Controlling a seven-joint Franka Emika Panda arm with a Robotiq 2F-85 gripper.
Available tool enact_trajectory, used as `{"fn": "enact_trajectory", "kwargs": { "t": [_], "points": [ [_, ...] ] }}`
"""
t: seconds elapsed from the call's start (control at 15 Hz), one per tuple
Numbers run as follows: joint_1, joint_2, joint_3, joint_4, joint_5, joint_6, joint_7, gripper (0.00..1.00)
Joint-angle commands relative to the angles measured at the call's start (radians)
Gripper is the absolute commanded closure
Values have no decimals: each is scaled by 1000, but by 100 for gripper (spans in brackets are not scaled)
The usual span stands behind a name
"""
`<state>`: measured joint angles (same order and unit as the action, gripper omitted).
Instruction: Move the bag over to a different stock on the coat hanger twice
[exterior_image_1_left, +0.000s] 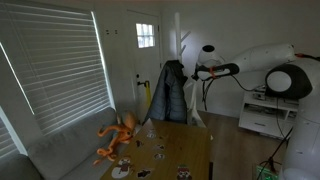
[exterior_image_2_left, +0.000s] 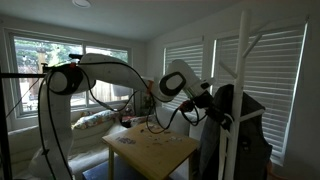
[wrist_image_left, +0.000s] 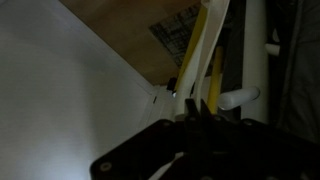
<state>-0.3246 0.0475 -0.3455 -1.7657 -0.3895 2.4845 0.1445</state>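
Honestly, the jaws are hard to see: the gripper is small in both exterior views and only a dark shape at 6 o'clock in the wrist view, but it is closed, and most likely holds something. It is just beside the coat hanger, at the pole's 3 o'clock. A white peg and a yellow strip are close in front of it. A dark jacket hangs on the pole; the bag I cannot make out. At 7 o'clock from the pole are a wooden table and an orange toy.
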Motion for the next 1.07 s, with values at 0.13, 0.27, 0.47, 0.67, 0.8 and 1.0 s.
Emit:
{"fn": "enact_trajectory", "kwargs": {
  "t": [0.13,0.27,0.47,0.67,0.8,1.0],
  "points": [
    [-12,-25,-9,1,-17,0,-11,99],
    [-16,-27,-11,0,-16,0,-13,96],
    [-13,-18,-9,0,-16,0,-13,96],
    [-13,-18,-9,0,-16,0,-13,96],
    [-14,-18,-9,0,-16,0,-13,96],
    [-20,-7,-16,19,-47,21,-31,99]
  ]
}}
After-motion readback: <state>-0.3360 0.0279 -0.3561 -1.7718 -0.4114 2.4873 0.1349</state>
